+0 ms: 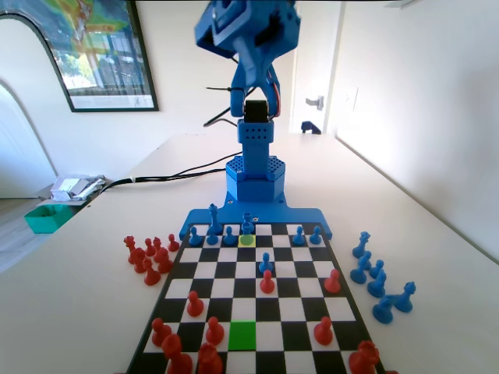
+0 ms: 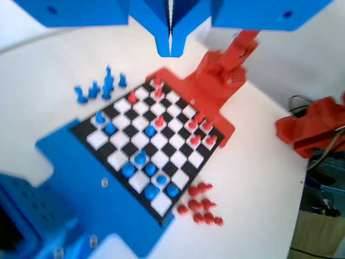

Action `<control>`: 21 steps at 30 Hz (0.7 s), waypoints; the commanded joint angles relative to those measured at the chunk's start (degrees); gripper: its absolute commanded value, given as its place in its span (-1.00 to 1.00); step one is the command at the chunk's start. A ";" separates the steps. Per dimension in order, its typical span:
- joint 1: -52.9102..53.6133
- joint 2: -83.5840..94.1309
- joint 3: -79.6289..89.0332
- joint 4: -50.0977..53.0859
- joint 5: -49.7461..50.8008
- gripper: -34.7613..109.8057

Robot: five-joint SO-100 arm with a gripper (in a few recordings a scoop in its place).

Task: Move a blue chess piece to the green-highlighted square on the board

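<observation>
The gripper [image 2: 170, 47] is seen raised high above the board [image 2: 153, 143], jaws pressed together, nothing held. The blue chess piece [image 1: 247, 224] is found on the yellow square [image 1: 247, 241] in the far row. The green-highlighted square [image 1: 242, 335] lies bare near the fixed view's bottom.

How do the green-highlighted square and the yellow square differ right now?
The green-highlighted square is bright green; the yellow square is paler. The green one lies bare near the camera in the fixed view; the yellow one sits by the arm's base, under a blue piece. Both match the board's other squares in size.
</observation>
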 commanded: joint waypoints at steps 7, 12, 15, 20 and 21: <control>5.71 -12.04 0.97 -3.52 -18.72 -0.51; 7.21 -14.15 5.01 -6.15 -19.16 -0.48; 10.28 -14.59 9.14 -6.15 -23.55 -0.45; 12.83 -17.23 15.38 -11.60 -27.42 -0.40; 13.10 -18.02 16.44 -13.54 -27.77 -0.39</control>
